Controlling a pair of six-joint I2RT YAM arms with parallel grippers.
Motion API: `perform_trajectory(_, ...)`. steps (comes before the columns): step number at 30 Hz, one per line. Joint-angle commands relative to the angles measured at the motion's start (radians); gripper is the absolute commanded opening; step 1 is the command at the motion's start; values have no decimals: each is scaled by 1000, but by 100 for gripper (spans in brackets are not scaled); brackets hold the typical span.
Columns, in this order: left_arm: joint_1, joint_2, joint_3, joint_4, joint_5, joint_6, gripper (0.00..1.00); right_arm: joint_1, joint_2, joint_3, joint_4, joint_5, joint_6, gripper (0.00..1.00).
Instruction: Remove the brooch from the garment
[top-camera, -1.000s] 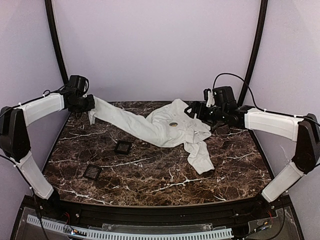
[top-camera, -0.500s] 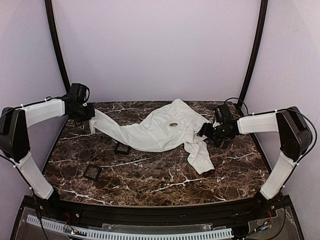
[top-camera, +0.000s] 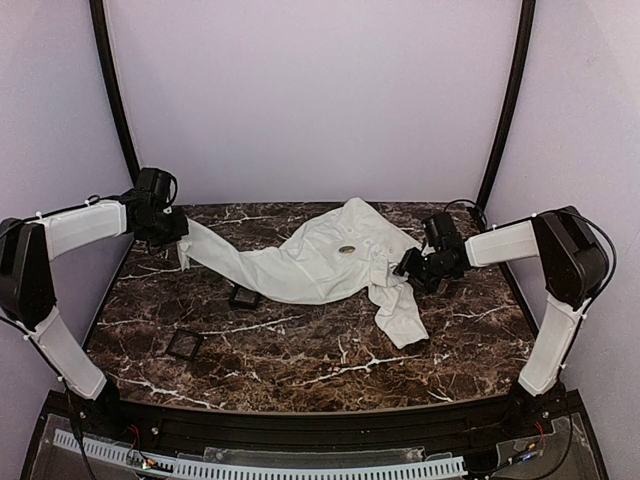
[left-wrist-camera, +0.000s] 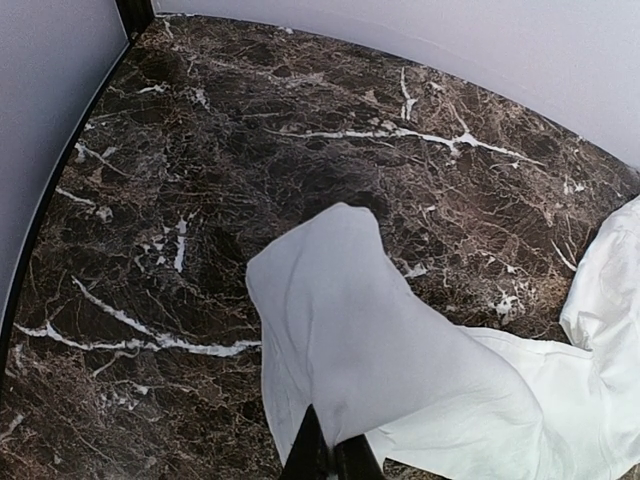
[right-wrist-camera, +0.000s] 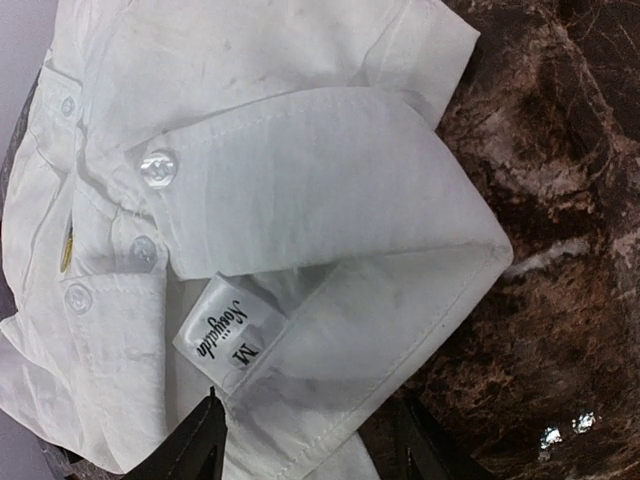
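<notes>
The left gripper (top-camera: 181, 236) is clenched on the end of the shirt's (top-camera: 320, 255) sleeve (left-wrist-camera: 350, 330). In the left wrist view its fingers (left-wrist-camera: 312, 452) pinch the cloth, which fans out ahead of them. The grip matches a second ago, though the gripper is now slightly lower, and the sleeve is still stretched from those fingers toward the shirt body.

The right gripper (top-camera: 406, 268) has changed. A second ago it hung above the shirt; now it is low at the collar (right-wrist-camera: 330, 260). Its jaws are spread, with the collar's folded edge and the size label (right-wrist-camera: 228, 340) lying between the fingers (right-wrist-camera: 205, 440), and nothing is pinched.

The brooch (top-camera: 347, 249) has not moved. It sits pinned on the shirt front, near the right fingers on their inner side and well apart from the left ones. Two black trays (top-camera: 245, 296) lie on the table (top-camera: 300, 350) in front of the sleeve.
</notes>
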Motion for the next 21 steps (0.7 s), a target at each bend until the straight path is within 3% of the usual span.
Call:
perform_trajectory(1, 6, -42, -12, -9, -8, -1, 1, -5, 44, 28, 36, 12, -17, 56)
perform_trajectory(6, 6, -47, -9, -12, -16, -1, 1, -7, 96, 66, 52, 33, -23, 41)
perform_trajectory(12, 6, -50, 1, -21, -26, 5, 1, -6, 57, 128, 43, 96, -56, 0)
perform_trajectory(21, 67, -86, 127, -58, -38, 30, 1, -4, -284, 159, -3, 310, -188, 0)
